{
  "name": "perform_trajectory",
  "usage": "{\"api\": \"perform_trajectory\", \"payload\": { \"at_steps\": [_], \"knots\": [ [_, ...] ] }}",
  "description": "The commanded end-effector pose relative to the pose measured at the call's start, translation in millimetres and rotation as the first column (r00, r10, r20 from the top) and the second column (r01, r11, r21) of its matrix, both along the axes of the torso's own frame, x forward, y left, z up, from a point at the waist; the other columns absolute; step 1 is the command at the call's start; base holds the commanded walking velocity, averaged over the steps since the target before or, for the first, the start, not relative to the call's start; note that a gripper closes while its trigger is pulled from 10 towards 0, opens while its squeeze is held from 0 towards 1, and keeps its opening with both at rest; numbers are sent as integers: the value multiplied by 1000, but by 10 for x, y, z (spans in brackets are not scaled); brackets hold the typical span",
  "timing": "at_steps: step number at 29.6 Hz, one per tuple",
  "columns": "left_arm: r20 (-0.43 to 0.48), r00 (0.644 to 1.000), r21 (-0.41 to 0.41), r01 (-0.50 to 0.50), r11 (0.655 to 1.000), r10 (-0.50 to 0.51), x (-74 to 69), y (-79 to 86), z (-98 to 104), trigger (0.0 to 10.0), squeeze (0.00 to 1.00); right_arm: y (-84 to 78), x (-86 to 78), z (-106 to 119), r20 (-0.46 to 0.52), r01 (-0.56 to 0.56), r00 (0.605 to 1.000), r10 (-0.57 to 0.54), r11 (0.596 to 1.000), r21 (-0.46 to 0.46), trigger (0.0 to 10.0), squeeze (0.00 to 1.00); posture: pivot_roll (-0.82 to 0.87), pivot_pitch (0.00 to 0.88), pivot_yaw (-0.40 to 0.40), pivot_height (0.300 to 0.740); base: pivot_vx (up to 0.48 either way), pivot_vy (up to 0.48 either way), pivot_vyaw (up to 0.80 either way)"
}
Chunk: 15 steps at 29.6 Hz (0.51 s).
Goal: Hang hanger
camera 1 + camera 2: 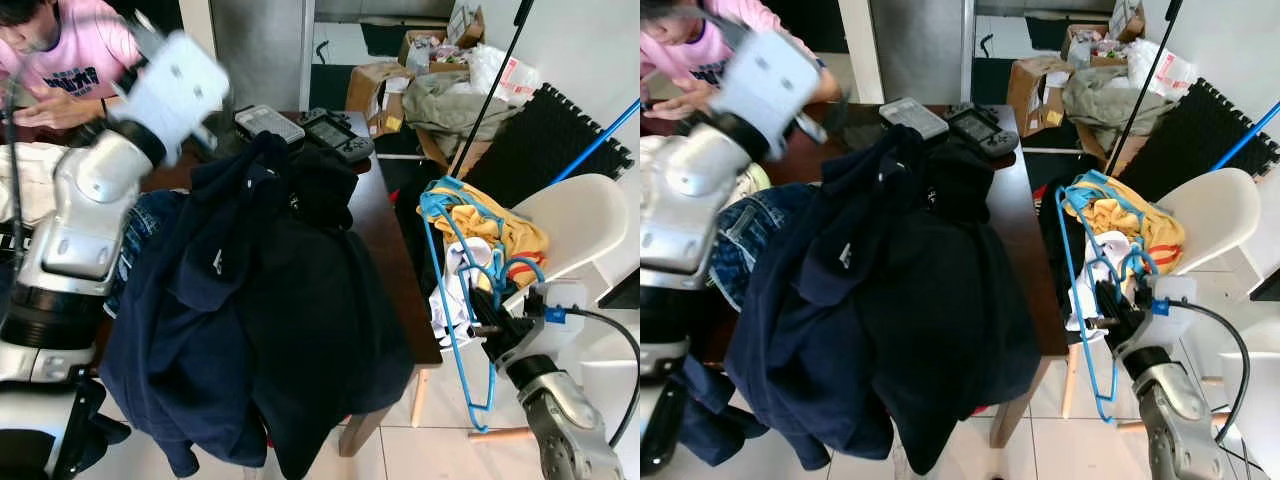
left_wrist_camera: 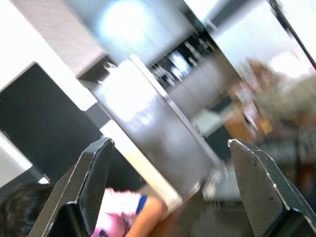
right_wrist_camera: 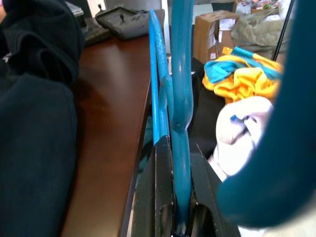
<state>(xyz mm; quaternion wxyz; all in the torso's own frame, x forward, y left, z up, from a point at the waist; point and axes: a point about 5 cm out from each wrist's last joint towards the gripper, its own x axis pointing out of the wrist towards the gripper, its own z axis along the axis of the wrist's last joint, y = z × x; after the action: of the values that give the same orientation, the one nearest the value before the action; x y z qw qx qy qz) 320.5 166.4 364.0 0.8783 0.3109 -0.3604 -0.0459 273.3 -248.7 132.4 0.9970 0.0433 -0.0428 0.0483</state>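
Beside the brown table (image 1: 385,240), right pincer (image 1: 487,318) clamps a blue hanger (image 1: 447,310); left pincer (image 2: 173,192) gapes wide, empty.

Dark brown wooden table (image 1: 385,250) on a pale tiled floor (image 1: 440,440). A heap of navy clothing (image 1: 260,320) covers most of the top and overhangs its near edge; jeans (image 1: 140,225) lie beside it; two dark devices (image 1: 300,128) rest at the far end.
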Motion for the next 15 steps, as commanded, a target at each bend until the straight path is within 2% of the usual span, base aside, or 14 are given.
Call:
{"api": "perform_trajectory", "payload": {
  "at_steps": [1,3,5,6,9,11,13,14,15],
  "knots": [
    [-19,1000,-41,-20,999,19,10,28,-66,10000,0,-48,-17,51,12,19,1000,-19,1000,-9,10000,0,88,158,-23,740,0,0,0],
    [-49,998,-113,-56,992,50,-11,58,-188,10000,0,-63,24,254,76,25,997,-24,999,-22,10000,0,90,158,-20,740,0,127,0],
    [-58,996,-134,-70,989,62,-23,70,-230,10000,0,-69,37,342,104,28,994,-25,999,-22,10000,0,90,158,-20,740,0,255,0],
    [-68,995,-165,-89,982,78,-60,88,-286,10000,0,-72,52,511,153,28,988,-20,998,-51,10000,0,91,158,-19,740,0,307,0],
    [-78,994,-171,-91,981,79,-81,85,-323,10000,0,-60,65,609,179,23,984,-11,998,-63,10000,0,102,159,-22,740,0,317,0],
    [-132,989,-195,-86,977,61,-100,46,-475,10000,0,7,99,876,250,2,968,23,995,-100,10000,0,101,158,-22,740,0,343,0],
    [-132,989,-195,-86,977,61,-100,46,-475,10000,0,7,99,876,250,2,968,23,995,-100,10000,0,101,158,-22,740,0,356,0],
    [-161,986,-200,-80,976,48,-93,9,-566,10000,0,65,111,996,281,-14,958,48,993,-121,10000,0,97,155,-24,740,0,398,0],
    [-161,986,-200,-80,976,48,-93,9,-566,10000,0,65,111,996,281,-14,958,48,993,-121,10000,0,97,155,-24,740,0,398,0]
  ]
}}
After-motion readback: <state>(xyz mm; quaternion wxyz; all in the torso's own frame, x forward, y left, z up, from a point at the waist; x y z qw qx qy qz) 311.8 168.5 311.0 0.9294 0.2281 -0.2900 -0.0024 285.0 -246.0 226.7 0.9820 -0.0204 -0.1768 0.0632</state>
